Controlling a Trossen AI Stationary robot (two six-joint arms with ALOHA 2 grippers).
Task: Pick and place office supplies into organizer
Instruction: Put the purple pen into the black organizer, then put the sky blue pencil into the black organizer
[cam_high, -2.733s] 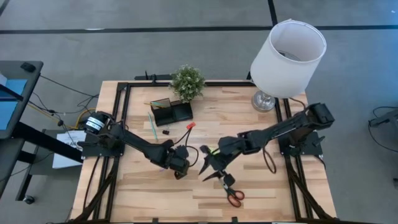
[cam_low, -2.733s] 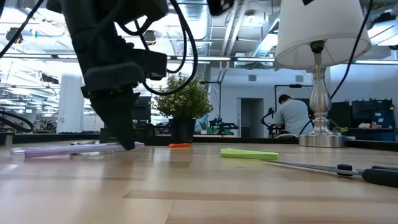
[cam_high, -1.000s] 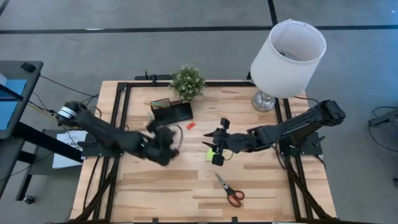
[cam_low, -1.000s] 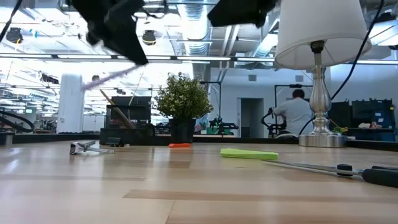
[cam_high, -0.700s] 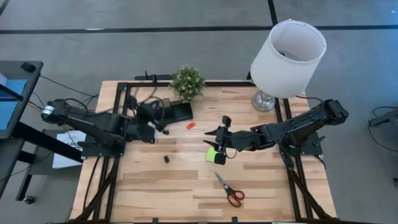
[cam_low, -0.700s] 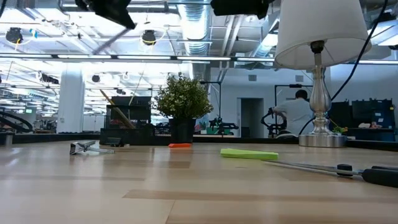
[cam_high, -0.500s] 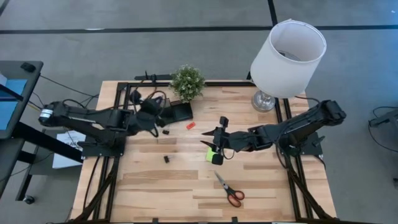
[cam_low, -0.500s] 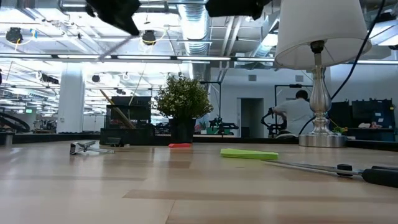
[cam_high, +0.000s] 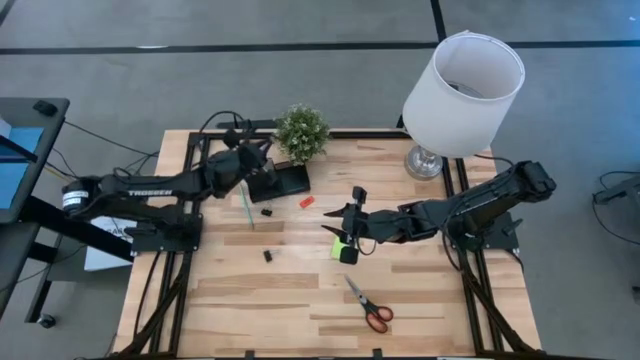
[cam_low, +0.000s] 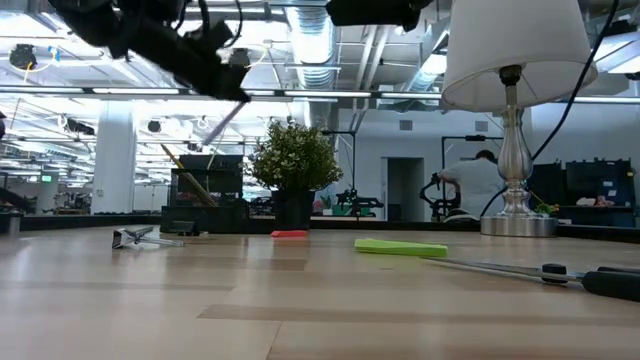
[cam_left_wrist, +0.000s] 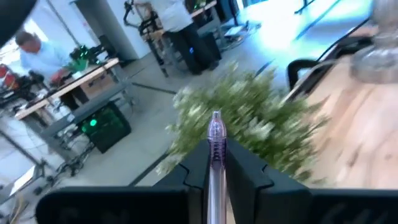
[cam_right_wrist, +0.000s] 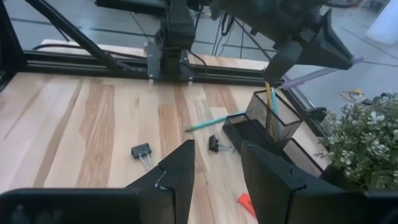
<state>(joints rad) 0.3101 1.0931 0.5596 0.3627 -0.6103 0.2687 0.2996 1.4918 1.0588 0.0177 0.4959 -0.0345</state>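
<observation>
My left gripper (cam_high: 257, 160) hovers above the black organizer (cam_high: 284, 181), next to the potted plant (cam_high: 301, 131), shut on a pale purple pen (cam_left_wrist: 215, 127). A yellow pencil (cam_right_wrist: 270, 107) stands in the organizer's mesh cup. My right gripper (cam_high: 331, 232) is open, raised over the table's middle above the lime-green sticky notes (cam_high: 340, 248). On the wood lie a teal pen (cam_high: 246, 204), a small red piece (cam_high: 306, 201), red-handled scissors (cam_high: 369, 306) and two black binder clips (cam_high: 267, 211) (cam_high: 267, 256). My left gripper pinches the purple pen between its two fingers (cam_left_wrist: 244, 165). The pen lies along the fingers, and its end (cam_left_wrist: 215, 117) sticks out past them. It is lifted clear of the table and slants in the air (cam_low: 222, 126) above the organizer (cam_low: 205, 200).
A lamp with a white shade (cam_high: 463, 92) stands at the far right corner. The plant sits right beside the organizer at the far edge. Bare wood lies along the near edge left of the scissors. People work at benches in the room beyond.
My left gripper has swung from the table's middle toward the far edge and now hangs over the organizer, carrying the purple pen aloft. Its move has uncovered a binder clip.
</observation>
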